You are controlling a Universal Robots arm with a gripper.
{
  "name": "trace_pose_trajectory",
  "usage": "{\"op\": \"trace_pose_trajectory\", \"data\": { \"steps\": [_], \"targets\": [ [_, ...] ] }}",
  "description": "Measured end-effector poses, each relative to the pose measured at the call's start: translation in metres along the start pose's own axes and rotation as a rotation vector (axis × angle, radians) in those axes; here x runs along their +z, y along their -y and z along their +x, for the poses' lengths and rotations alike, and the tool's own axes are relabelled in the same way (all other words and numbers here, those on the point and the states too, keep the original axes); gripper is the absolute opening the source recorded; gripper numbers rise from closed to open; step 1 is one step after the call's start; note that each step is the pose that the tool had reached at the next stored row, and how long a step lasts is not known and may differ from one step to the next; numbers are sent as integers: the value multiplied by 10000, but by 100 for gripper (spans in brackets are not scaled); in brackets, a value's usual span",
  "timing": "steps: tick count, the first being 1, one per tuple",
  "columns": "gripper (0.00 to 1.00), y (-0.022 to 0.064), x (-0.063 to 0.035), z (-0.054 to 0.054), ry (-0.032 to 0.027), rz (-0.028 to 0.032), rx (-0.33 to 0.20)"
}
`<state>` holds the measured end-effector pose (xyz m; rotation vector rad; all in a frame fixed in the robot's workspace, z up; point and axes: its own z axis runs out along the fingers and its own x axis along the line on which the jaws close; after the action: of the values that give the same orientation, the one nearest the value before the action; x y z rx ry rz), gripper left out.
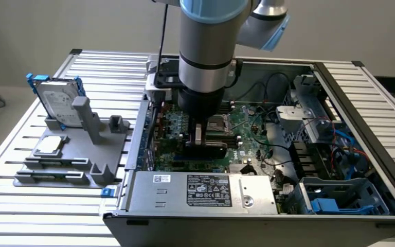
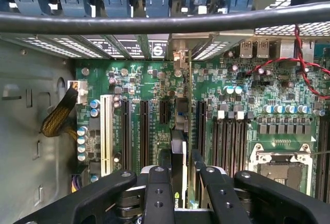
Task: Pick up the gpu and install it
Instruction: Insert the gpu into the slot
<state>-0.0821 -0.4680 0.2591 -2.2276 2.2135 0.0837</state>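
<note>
My gripper (image 1: pixel 207 140) reaches down inside the open computer case (image 1: pixel 362 98), over the green motherboard (image 1: pixel 252 128). It is shut on the gpu (image 2: pixel 178 144), which I see edge-on between the two black fingers (image 2: pixel 157 193). The card stands upright with its black cooler to one side, and its silver end bracket (image 2: pixel 180 54) is at the case's rear slot openings. In the exterior view the gpu (image 1: pixel 204 151) is a dark bar just under the fingers, low among the expansion slots (image 2: pixel 144 131). I cannot tell whether its edge sits in a slot.
A silver hard drive with blue rails (image 1: pixel 57 100) stands on a grey fixture (image 1: pixel 67 154) at the exterior view's left. The power supply (image 1: pixel 211 190) covers the case's near end. A black cable (image 2: pixel 154 23) and red wires (image 2: pixel 304 64) cross near the motherboard (image 2: pixel 258 95).
</note>
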Motion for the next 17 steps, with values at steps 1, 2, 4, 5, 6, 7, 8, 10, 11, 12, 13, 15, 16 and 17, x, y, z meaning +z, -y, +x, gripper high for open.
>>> {"op": "trace_pose_trajectory", "data": {
  "steps": [1, 2, 4, 5, 6, 7, 8, 10, 11, 12, 13, 15, 16, 17],
  "targets": [
    [26, 0, 2, 1, 0, -4, 0],
    [26, 0, 3, 2, 0, -8, 0],
    [26, 0, 4, 3, -1, -14, 0],
    [26, 0, 5, 3, -1, -15, 0],
    [26, 0, 5, 4, -1, -17, 0],
    [26, 0, 5, 4, 0, -17, 0],
    [26, 0, 5, 4, 0, -17, 0],
    [26, 0, 5, 4, -1, -18, 0],
    [28, 0, 5, 4, 0, -18, 0],
    [28, 0, 4, 3, 3, -17, 0],
    [34, 0, 1, 3, 1, -18, 0],
    [34, -1, -19, 3, 0, -19, 1],
    [34, -2, -42, 2, 1, -20, 0],
    [34, -3, -74, 1, -1, -21, 1]
  ]
}}
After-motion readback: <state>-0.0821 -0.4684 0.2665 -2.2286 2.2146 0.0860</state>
